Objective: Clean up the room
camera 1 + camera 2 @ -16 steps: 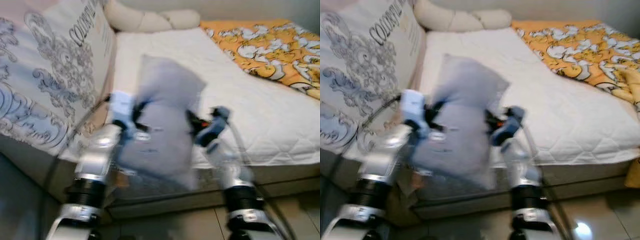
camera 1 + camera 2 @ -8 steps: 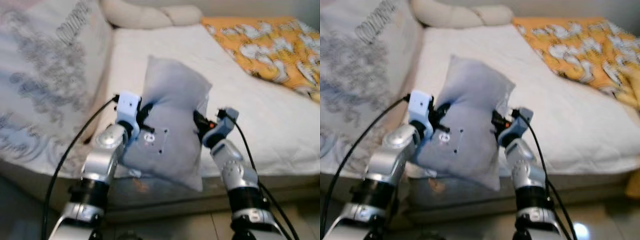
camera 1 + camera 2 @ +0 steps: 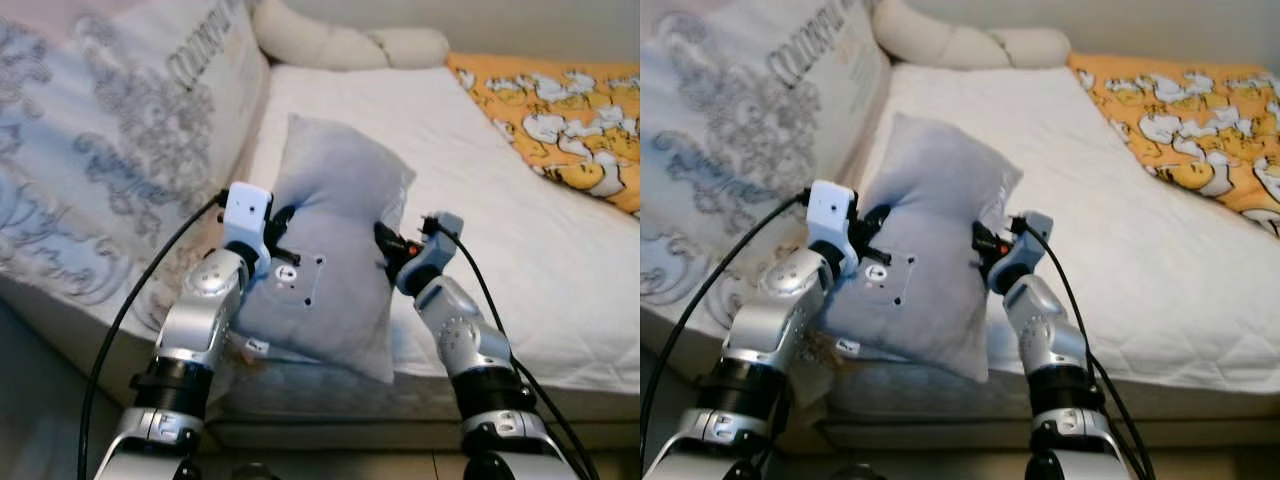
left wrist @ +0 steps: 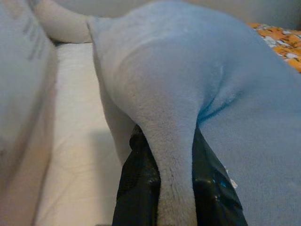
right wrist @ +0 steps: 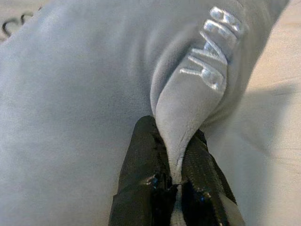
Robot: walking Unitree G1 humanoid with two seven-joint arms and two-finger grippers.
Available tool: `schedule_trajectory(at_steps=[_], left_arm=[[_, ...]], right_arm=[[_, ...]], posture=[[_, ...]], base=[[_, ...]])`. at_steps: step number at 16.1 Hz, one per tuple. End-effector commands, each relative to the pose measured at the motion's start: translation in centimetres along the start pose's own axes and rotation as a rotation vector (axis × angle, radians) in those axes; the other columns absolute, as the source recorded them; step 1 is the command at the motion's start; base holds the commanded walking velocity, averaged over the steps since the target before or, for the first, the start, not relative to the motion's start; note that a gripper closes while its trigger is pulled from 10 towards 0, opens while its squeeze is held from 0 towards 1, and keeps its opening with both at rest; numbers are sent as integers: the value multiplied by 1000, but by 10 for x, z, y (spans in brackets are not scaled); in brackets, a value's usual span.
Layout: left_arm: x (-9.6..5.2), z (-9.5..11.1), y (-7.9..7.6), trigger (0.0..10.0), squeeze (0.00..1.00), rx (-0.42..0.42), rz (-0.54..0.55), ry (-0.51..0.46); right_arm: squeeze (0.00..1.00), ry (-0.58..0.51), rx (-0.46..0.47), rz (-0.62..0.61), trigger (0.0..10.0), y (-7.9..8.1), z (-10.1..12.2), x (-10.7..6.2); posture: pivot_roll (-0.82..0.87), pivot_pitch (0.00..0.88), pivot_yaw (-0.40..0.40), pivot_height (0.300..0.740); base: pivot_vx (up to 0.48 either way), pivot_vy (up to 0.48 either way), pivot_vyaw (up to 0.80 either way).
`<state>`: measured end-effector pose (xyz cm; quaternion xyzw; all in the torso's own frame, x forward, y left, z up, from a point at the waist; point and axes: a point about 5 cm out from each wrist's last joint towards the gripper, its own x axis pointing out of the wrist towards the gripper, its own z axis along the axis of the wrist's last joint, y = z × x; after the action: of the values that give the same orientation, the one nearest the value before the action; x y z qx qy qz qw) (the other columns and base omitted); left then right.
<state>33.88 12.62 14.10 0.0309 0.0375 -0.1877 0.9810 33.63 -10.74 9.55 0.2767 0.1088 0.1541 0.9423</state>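
I hold a grey pillow (image 3: 335, 240) upright over the near edge of the white mattress (image 3: 520, 230). My left gripper (image 3: 282, 222) is shut on the pillow's left edge, and my right gripper (image 3: 386, 246) is shut on its right edge. In the left wrist view a fold of grey fabric (image 4: 174, 155) is pinched between the black fingers (image 4: 138, 183). The right wrist view has a fabric fold with white embroidered letters (image 5: 209, 52) clamped between that gripper's fingers (image 5: 141, 165).
A large patterned cushion (image 3: 110, 170) leans at the left of the bed. A cream bolster (image 3: 340, 45) lies along the headboard end. An orange blanket with white print (image 3: 560, 110) covers the far right. Floor (image 3: 30, 400) lies below the bed frame.
The camera has swung and steadied, so the blur has gone. The pillow stays held between both grippers at about the same height over the bed edge.
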Motion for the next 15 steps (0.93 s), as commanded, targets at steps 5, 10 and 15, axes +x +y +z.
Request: schedule_trajectory(at_steps=[5, 10, 15], left_arm=[[-1, 13, 8, 10000, 0, 14, 15, -58], [-1, 14, 9, 10000, 0, 8, 13, -63], [-1, 14, 8, 10000, 0, 6, 7, -63]], right_arm=[[0, 3, -7, 24, 10000, 9, -1, 4], [0, 0, -10, 20, 10000, 9, -2, 4], [0, -1, -27, 29, 10000, 10, -1, 5]], posture=[[190, 0, -19, 740], [185, 0, -14, 740], [187, 0, -16, 740]], base=[[293, 0, 0], [311, 0, 0], [327, 0, 0]])
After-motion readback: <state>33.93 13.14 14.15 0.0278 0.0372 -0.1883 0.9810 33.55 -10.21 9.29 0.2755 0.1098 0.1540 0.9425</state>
